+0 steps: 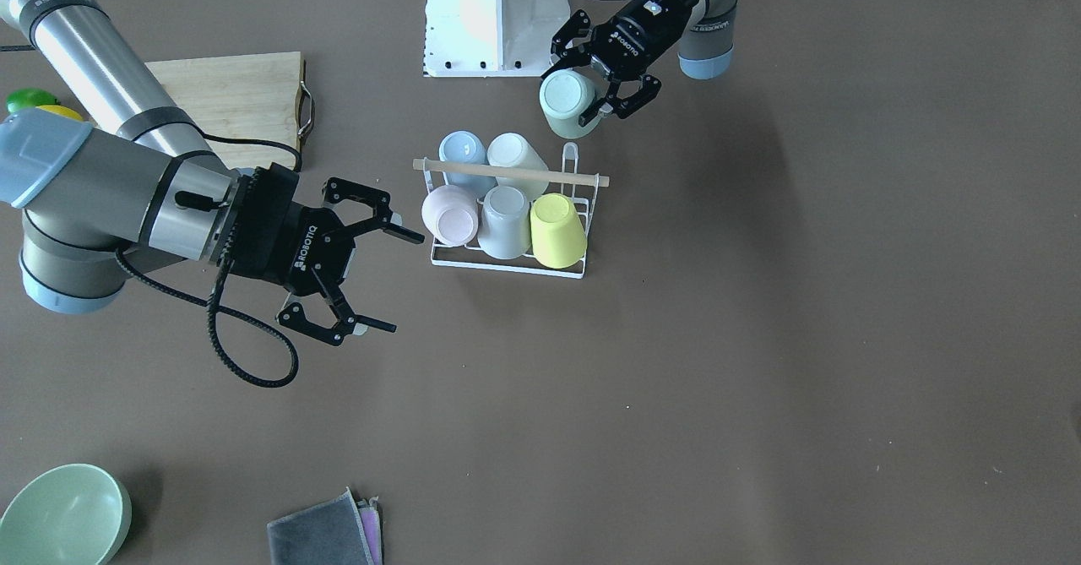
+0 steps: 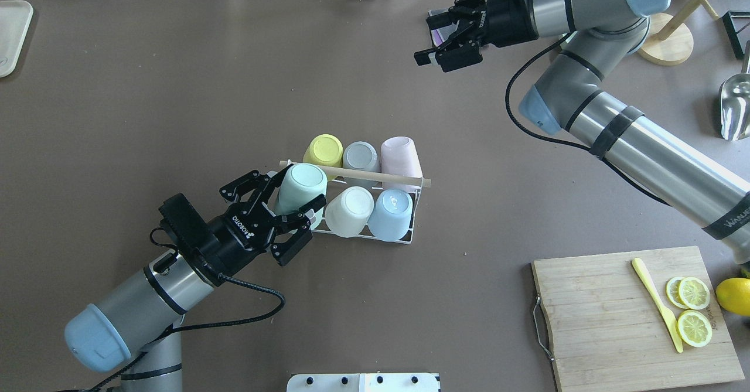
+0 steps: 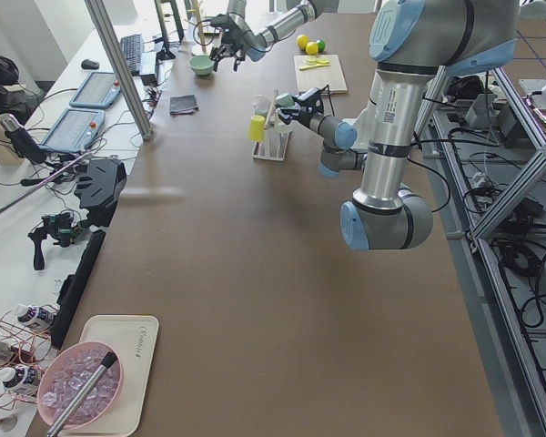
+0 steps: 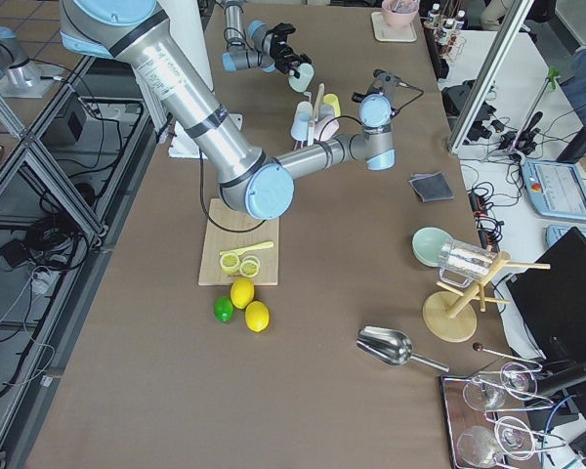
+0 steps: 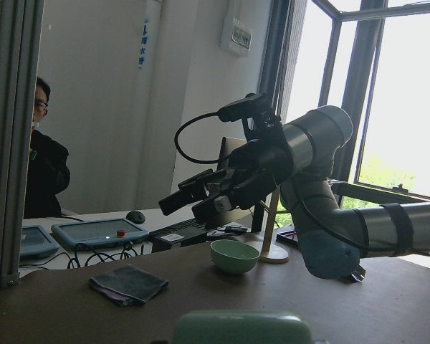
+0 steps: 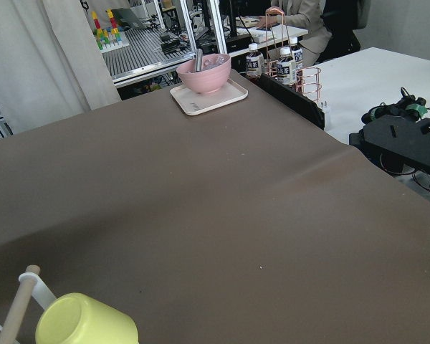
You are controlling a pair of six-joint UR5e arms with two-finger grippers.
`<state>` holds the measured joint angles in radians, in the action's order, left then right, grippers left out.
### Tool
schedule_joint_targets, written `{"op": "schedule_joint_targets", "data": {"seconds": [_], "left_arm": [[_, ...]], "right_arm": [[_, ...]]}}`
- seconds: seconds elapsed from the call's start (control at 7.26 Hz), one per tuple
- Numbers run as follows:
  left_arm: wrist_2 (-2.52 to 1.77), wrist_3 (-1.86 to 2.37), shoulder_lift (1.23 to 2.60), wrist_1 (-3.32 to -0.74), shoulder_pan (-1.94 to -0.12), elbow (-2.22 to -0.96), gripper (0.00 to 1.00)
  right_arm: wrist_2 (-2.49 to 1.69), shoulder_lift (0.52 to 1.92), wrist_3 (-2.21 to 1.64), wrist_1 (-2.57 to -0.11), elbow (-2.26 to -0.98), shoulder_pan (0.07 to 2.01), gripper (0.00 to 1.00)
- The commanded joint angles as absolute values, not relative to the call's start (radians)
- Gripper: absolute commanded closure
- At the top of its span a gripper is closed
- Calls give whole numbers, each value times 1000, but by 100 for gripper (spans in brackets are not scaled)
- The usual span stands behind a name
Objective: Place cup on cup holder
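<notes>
The cup holder (image 2: 404,241) is a white wire rack with a wooden dowel (image 2: 363,174) across its top, and it holds several upturned cups. My left gripper (image 2: 300,188) is shut on a mint-green cup (image 2: 304,181), base up, at the rack's near-left corner. In the front-facing view the mint-green cup (image 1: 562,105) sits in the left gripper (image 1: 581,90) just beyond the cup holder (image 1: 507,267). Its base shows at the bottom of the left wrist view (image 5: 244,328). My right gripper (image 2: 436,58) is open and empty, far from the rack; it also shows in the front-facing view (image 1: 404,282).
A wooden cutting board (image 2: 603,321) with lemon slices and a yellow knife lies at the near right. A green bowl (image 1: 59,514) and a grey cloth (image 1: 325,531) lie at the far side. The right wrist view shows a yellow cup (image 6: 86,321).
</notes>
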<state>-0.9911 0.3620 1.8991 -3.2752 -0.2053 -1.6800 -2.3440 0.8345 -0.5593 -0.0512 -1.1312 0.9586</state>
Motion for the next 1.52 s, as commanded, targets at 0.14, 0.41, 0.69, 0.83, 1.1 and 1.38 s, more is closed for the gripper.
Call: {"op": "schedule_joint_targets", "data": {"seconds": [0.14,0.41,0.69,0.83,1.1,1.38], "left_arm": [[-992,353,1925,-3275,-245,-1642,100],[-992,354,1939,-3278,-244,-1609,100],[-994,360,1944,-3280,-238,-1608,100],[-996,359,1942,-3281,-235,-1606,100],[-996,356,1939,-3284,-236,-1601,100],[-999,353,1937,-3284,-239,-1598,100]], "right_arm": [[-2430,833,-548,-286,-1137,1057,0],[-2483,833,-543,-525,-1137,1132,0],[-2473,844,-542,-825,-1137,1179,0],[-2401,842,-540,-994,-1143,1184,0],[-2242,844,-540,-1223,-1153,1186,0],[-2241,866,-541,-1603,-1301,1181,0]]}}
